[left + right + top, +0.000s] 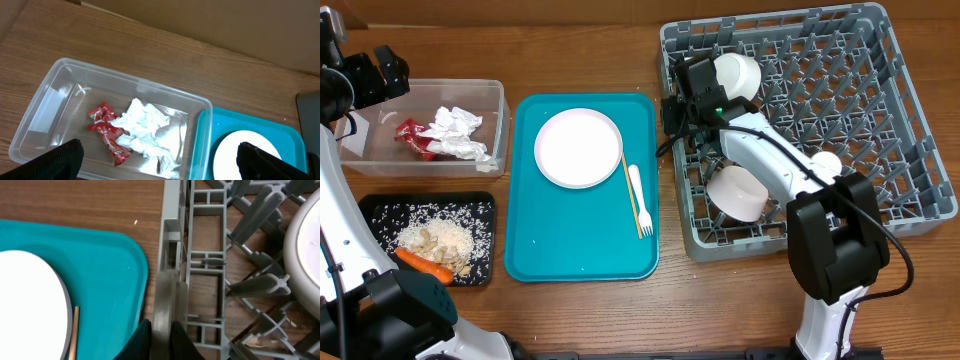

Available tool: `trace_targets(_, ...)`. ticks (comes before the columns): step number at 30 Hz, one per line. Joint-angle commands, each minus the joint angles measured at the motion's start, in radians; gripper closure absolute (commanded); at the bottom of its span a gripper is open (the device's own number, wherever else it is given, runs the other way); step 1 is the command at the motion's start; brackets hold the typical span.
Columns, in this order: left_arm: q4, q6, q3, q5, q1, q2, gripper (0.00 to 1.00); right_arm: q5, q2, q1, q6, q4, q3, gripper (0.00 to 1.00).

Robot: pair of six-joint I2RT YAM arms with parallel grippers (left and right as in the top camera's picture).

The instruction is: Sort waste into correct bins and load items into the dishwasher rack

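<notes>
The right fingers (141, 342) are nearly closed. One sits on each side of the left wall of the grey dishwasher rack (880, 100), and they pinch its rim partway along the side that faces the teal tray (525, 250).

The left fingers (60, 160) are spread wide and hold nothing. They hover above the clear tub (40, 110) at the far left of the wooden counter (580, 320).

Inside the tub, a red-and-silver wrapper (107, 132) lies touching a heap of crumpled white napkins (142, 125).

Just in front of the tub is the shallow black tray (370, 210). It holds white rice grains (455, 212), beige crumbs (440, 240) and an orange carrot (425, 263) along its near edge.

The teal tray lies between the bins and the rack. On it are:
- a large white round plate (578, 148) toward the far end;
- a thin wooden stick (631, 195) just to the right of the plate;
- a white plastic fork (640, 200) close beside the stick, prongs toward the near edge.

The rack stands at the right of the counter and already holds three pieces:
- a white bowl (740, 72) near its far left corner, beside the right arm;
- a second bowl (738, 195) near its front left, partly under the arm;
- a small white cup (826, 160) toward the middle.
</notes>
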Motion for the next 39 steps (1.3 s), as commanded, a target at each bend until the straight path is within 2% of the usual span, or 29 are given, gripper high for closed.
trace_targets(1, 0.004, -0.013, 0.010, 0.011, -0.002, -0.005, 0.00, -0.030, -0.004, 0.009, -0.063, 0.082, 0.020, 0.96)
trace_targets(12, 0.004, -0.013, 0.010, 0.011, -0.002, -0.005, 0.00, 0.029, -0.004, 0.009, -0.009, 0.161, 0.021, 0.96)
trace_targets(14, 0.004, -0.013, 0.010, 0.011, -0.002, -0.005, 0.00, 0.027, -0.006, 0.009, -0.008, 0.160, 0.022, 0.85)
trace_targets(15, 0.005, -0.013, 0.010, 0.011, -0.002, -0.005, 0.00, 0.020, -0.010, 0.009, -0.009, 0.158, 0.023, 0.74)
trace_targets(16, 0.004, -0.013, 0.010, 0.011, -0.002, -0.005, 0.00, 0.010, -0.018, 0.009, -0.009, 0.153, 0.023, 0.59)
trace_targets(17, 0.004, -0.013, 0.010, 0.011, -0.002, -0.005, 0.00, -0.001, -0.026, 0.009, -0.009, 0.150, 0.023, 0.50)
trace_targets(21, 0.004, -0.013, 0.010, 0.011, -0.002, -0.005, 0.00, -0.061, -0.090, 0.009, -0.009, 0.136, 0.023, 0.31)
trace_targets(27, 0.004, -0.013, 0.010, 0.011, -0.003, -0.005, 0.00, -0.115, -0.239, 0.017, 0.015, 0.075, 0.023, 0.29)
trace_targets(31, 0.004, -0.013, 0.010, 0.011, -0.002, -0.005, 0.00, -0.163, -0.328, 0.061, 0.018, -0.046, 0.023, 0.31)
trace_targets(36, 0.005, -0.013, 0.010, 0.011, -0.002, -0.005, 0.00, -0.147, -0.334, 0.154, 0.049, -0.198, 0.020, 0.32)
trace_targets(39, 0.004, -0.013, 0.010, 0.011, -0.002, -0.005, 0.00, -0.147, -0.299, 0.215, 0.063, -0.235, 0.013, 0.31)
